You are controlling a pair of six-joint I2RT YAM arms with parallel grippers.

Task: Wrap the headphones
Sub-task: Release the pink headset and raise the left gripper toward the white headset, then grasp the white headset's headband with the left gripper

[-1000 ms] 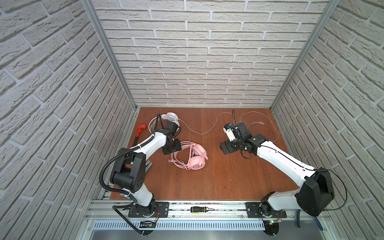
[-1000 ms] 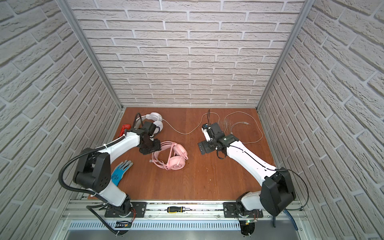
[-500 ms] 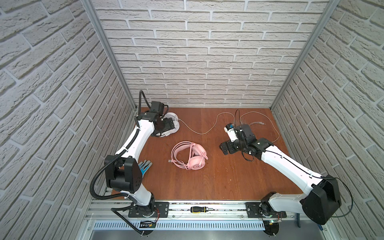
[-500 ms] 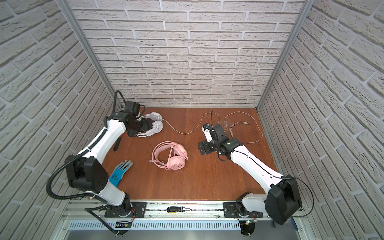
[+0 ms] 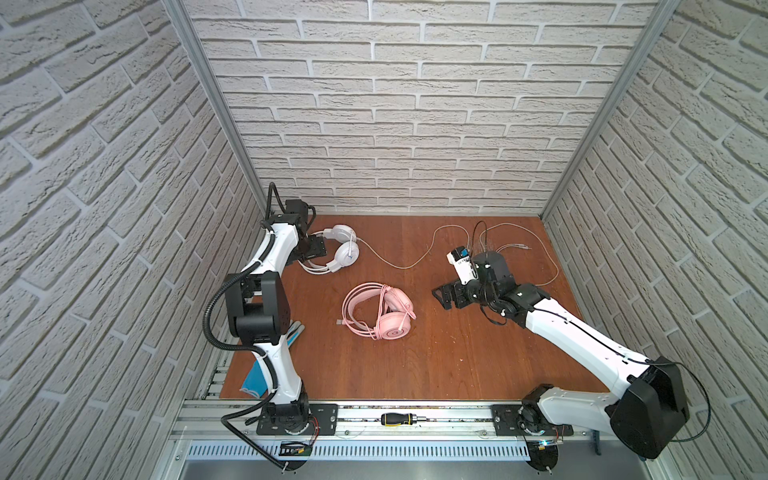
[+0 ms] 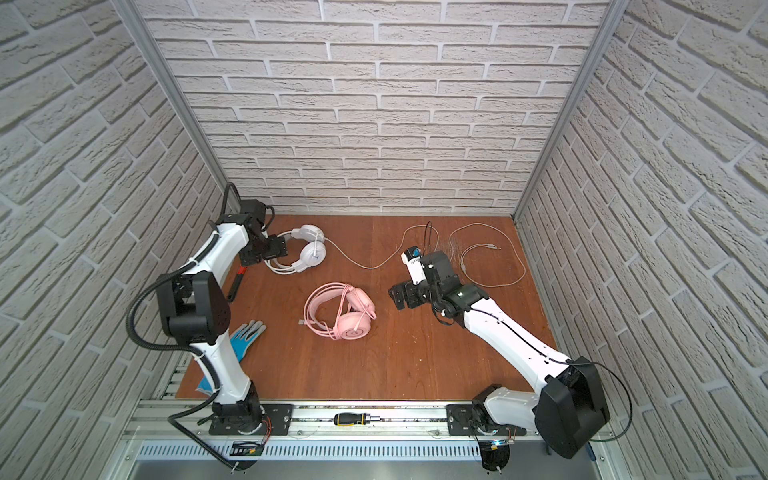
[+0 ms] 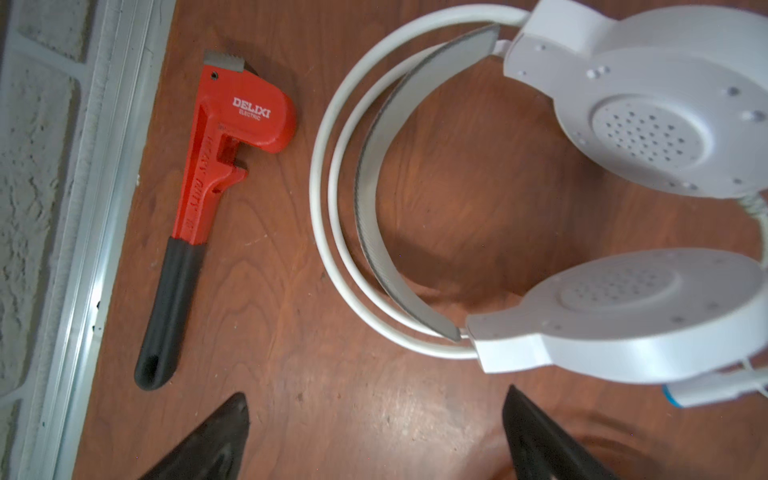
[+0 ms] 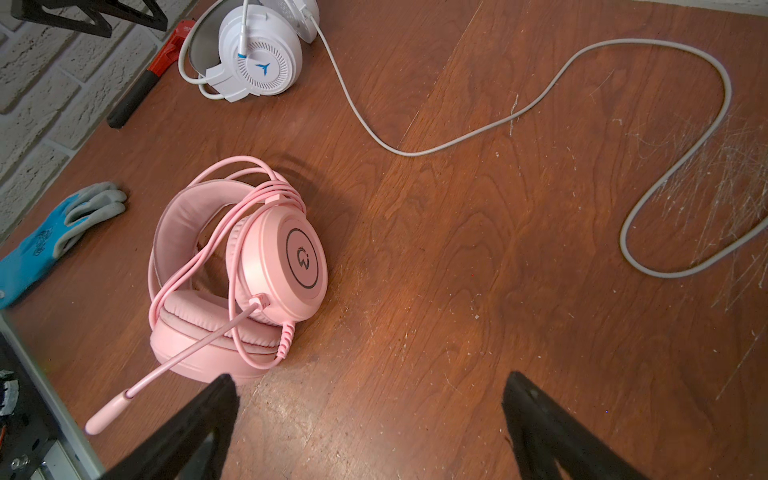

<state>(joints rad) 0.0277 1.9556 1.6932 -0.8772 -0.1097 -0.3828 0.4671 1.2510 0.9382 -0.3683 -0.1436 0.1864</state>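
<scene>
Brick-walled bench (image 5: 415,361): pink headphones (image 5: 380,309) mid-bench, cord wound on, judged done; white headphones (image 5: 340,249) far-left, cable (image 8: 405,154) sprawled loose, yet to wrap; left gripper (image 7: 376,395) and right gripper (image 8: 370,378) jaws wide, empty.

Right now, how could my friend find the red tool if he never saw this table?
Look to the far left corner of the brown table, where the white headphones lie. Between them and the wall's metal rail lies the wrench. It is the only red thing there, with a black handle and toothed metal tip.
</scene>
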